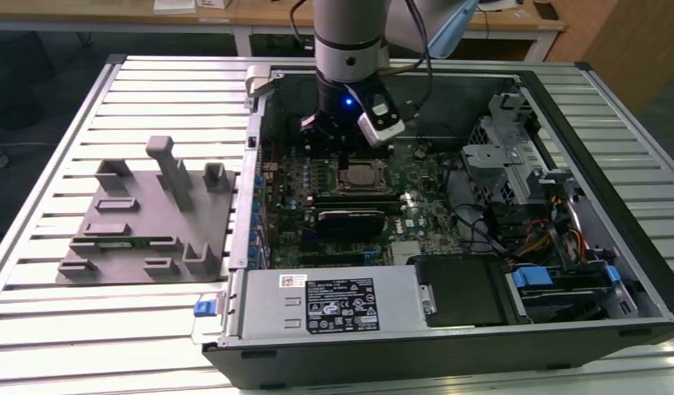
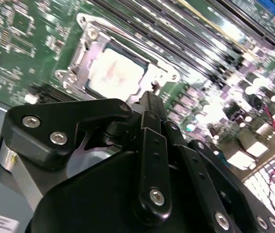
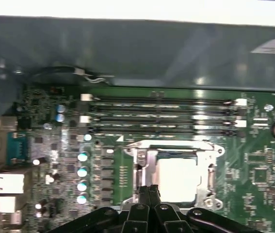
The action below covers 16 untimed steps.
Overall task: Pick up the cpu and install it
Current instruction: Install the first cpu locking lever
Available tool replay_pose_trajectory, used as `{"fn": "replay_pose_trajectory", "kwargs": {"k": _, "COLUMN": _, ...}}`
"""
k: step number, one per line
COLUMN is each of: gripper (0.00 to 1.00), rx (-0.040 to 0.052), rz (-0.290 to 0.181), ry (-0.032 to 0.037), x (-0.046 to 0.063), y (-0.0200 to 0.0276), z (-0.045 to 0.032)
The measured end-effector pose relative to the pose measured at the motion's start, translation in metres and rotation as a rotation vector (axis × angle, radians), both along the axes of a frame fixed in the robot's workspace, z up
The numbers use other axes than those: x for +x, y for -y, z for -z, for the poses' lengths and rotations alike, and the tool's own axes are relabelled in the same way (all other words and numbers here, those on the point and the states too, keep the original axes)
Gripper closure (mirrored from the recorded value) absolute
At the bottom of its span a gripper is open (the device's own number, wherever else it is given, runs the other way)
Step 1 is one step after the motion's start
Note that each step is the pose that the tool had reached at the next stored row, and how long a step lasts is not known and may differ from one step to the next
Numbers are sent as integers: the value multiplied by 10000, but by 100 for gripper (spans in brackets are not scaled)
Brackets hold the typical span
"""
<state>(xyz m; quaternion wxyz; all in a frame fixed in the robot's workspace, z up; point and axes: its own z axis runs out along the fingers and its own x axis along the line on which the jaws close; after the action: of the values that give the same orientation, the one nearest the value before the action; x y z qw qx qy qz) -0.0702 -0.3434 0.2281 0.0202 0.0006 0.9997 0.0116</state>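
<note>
**Exterior view.** The cpu is a small flat square chip with a pale silver lid and a thin darker rim. It lies flat in the socket on the green motherboard, directly below and just beside the tip of the gripper. The motherboard sits inside an open computer case on the slatted desk. The case also holds:
- a power supply, well apart from the gripper;
- a black rectangular block just in front of the cpu;
- a metal drive cage and a cable bundle.

A grey fixture tray stands on the desk outside the case.

**Second wrist view.** This close view shows the cpu ringed by a bright metal retention frame with screws at its corners. The lid looks pale and washed out by glare. The gripper is drawn fully narrow, its fingers pressed together with nothing between them. The tip is at the frame's edge, beside the cpu and not over the lid. Dark memory slots run past the far side of the socket.

**First wrist view.** The cpu lies square in the frame, with the gripper at the frame's near edge. Beyond the cpu run four memory slots, and past them stands the grey case wall. A row of capacitors and the rear ports lie to one side of the gripper.
</note>
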Motion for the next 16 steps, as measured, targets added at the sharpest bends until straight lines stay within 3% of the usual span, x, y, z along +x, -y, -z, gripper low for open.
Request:
{"fn": "replay_pose_trajectory", "kwargs": {"k": 8, "gripper": 89, "rx": 4, "rz": 1, "ry": 12, "x": -201, "y": 0, "z": 0}}
{"fn": "replay_pose_trajectory", "kwargs": {"k": 16, "gripper": 89, "rx": 103, "rz": 0, "ry": 12, "x": -259, "y": -1, "z": -23}}
